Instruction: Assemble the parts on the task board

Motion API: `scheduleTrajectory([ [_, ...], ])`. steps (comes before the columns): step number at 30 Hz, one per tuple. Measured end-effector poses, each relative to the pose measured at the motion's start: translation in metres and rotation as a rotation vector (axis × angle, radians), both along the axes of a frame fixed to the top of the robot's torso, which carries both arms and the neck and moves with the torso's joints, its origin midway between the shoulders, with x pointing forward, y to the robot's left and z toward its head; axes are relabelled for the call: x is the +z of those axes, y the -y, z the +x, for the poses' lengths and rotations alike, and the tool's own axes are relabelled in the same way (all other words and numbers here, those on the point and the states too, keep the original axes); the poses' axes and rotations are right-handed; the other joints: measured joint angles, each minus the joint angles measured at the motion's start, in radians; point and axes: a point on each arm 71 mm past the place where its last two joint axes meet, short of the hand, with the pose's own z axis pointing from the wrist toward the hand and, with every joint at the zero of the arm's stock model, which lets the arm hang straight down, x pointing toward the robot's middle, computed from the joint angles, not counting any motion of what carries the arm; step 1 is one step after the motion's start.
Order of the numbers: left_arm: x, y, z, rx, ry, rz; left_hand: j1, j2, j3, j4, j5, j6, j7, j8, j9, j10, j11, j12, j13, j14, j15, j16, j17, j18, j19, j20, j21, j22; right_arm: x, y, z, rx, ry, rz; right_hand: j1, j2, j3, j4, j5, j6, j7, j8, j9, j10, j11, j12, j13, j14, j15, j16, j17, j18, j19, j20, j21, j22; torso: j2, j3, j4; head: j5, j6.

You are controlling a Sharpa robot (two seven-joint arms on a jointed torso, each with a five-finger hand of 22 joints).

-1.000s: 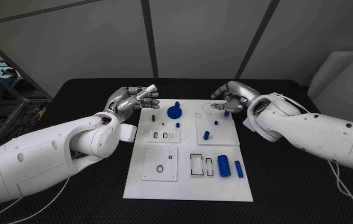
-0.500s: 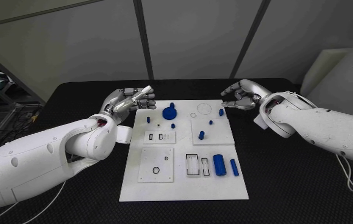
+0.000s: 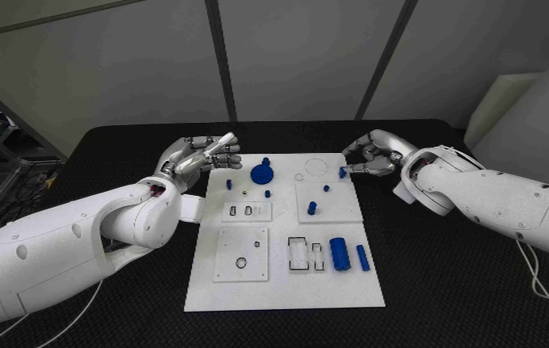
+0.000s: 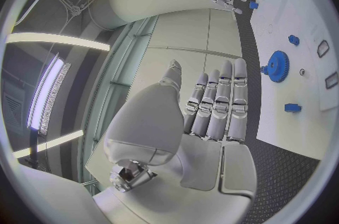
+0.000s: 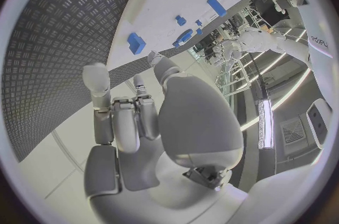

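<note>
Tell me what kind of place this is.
Probably a robotics lab or test cell: a black table carrying a white task board with small blue parts, grey panelled walls behind.

I see a black table with a ribbed, textured top (image 3: 126, 138), backed by pale grey wall panels split by dark seams (image 3: 309, 47). A white slab (image 3: 509, 110) leans at right. Long bright ceiling light strips (image 4: 46, 91) glow overhead.

Black table (image 3: 446, 284); white task board (image 3: 286, 288) flat at centre.
</note>
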Motion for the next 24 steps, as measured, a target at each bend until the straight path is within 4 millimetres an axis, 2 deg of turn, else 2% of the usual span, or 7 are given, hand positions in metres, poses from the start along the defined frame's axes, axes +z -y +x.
scheduleTrajectory([
  [14,-0.001,0.000,0.001,-0.002,-0.001,-0.001,0.000,0.000,0.000,0.000,0.000,0.000,0.000,0.000,0.000,0.000,0.000,0.000,0.000,0.000,0.000,0.000,0.001,0.000,0.000,0.000,0.000,0.000,-0.008,-0.003,0.002,0.017,-0.027,-0.018,0.008,0.008,-0.003,-0.003,0.000,0.000,0.000,0.000,0.003,0.000,0.000,0.000,0.000,0.000,0.000,0.000,0.000,0.000,0.000,0.000,-0.004,-0.002,0.000,-0.0007,0.0000,-0.003,-0.007],
  [16,-0.001,0.000,0.001,-0.002,-0.001,-0.001,0.000,0.000,0.000,0.000,0.000,0.000,0.000,0.000,0.000,0.000,0.000,0.000,0.000,0.000,0.000,0.000,0.001,0.000,0.000,0.000,0.000,0.000,-0.010,-0.004,0.002,0.020,-0.033,-0.021,0.011,0.011,-0.004,-0.005,0.001,0.009,0.004,0.001,0.005,0.000,0.000,0.000,0.000,0.000,0.000,0.000,0.000,0.000,0.000,0.000,-0.004,-0.002,-0.001,-0.0007,0.0000,-0.003,-0.008],
  [24,-0.001,0.000,0.001,-0.003,-0.001,-0.002,0.000,0.000,0.000,0.000,0.000,0.000,0.000,0.000,0.000,0.000,0.000,0.000,0.000,0.000,0.000,0.000,0.001,0.000,0.000,0.000,0.000,0.000,-0.016,-0.004,0.003,0.022,-0.055,-0.032,0.015,0.015,-0.003,-0.008,0.004,0.027,0.001,0.008,0.007,0.000,0.000,0.000,0.000,0.000,0.000,0.000,0.000,0.000,0.000,0.000,-0.004,-0.002,-0.001,-0.0011,0.0012,-0.004,-0.007],
])
